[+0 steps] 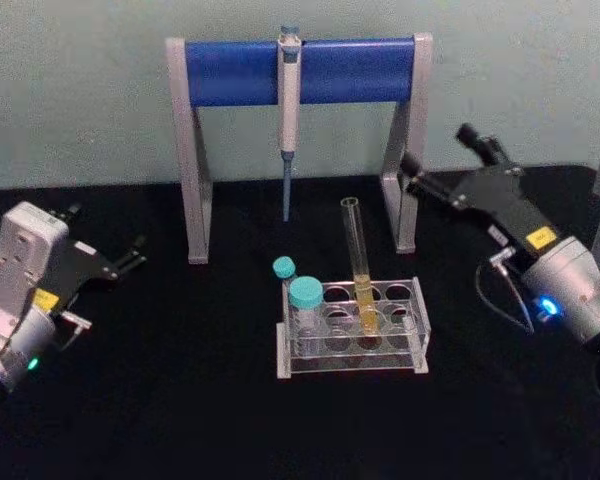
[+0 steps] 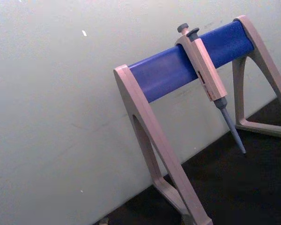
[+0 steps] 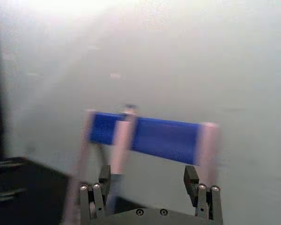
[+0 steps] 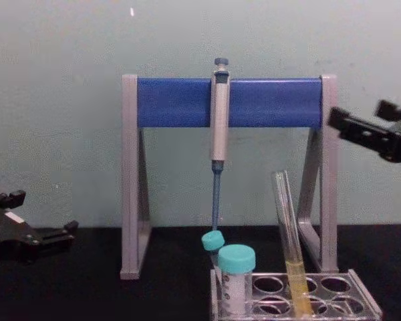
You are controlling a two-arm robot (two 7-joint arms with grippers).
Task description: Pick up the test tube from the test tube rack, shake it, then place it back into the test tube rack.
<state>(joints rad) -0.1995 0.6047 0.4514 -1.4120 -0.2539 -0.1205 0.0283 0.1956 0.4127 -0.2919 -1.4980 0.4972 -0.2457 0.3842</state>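
Right gripper (image 1: pixel 438 163) open, empty, raised beside pipette stand (image 1: pixel 298 70); test tube (image 1: pixel 360 262) racked.

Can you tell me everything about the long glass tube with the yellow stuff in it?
The test tube is long, thin, clear glass with an open top and no cap. Yellow liquid fills its lower part. It stands in a hole of the low clear rack, near the middle, leaning a little and rising far above it. Only the rack touches it. Two teal-capped vials stand at the rack's left end, and neither gripper is near.
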